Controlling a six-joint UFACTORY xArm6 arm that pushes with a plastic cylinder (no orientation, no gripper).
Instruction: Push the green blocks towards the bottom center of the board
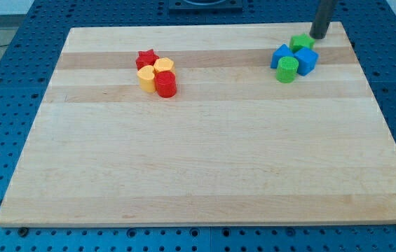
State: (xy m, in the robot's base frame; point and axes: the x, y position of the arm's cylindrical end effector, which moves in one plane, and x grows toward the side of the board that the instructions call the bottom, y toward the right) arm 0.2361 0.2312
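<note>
The near half of the wooden surface (pixel 205 175) is seen bare, and the bottom centre, where the green blocks are wanted, lies well apart from everything.

Farther up, towards the view's left, a tight cluster is found: a red cylinder (pixel 166 84) nearest, a yellow block (pixel 147 78) touching it on the left, a second yellow block (pixel 163 66) behind, and a red star (pixel 146 57) at the back. These are not concerned by the task.

At the view's upper right the task's things are packed together. A green cylinder (pixel 287 69) stands nearest, flanked by a blue block (pixel 306 60) on the right and another blue block (pixel 280 54) on the left; a second green block (pixel 301 43), its shape unclear, sits behind them.

Farthest, my tip (pixel 319 37) is placed just beside this rear green block, on its upper right. That position is judged suited to a push down and leftwards. No gripper is carried, so nothing is grasped or released.
</note>
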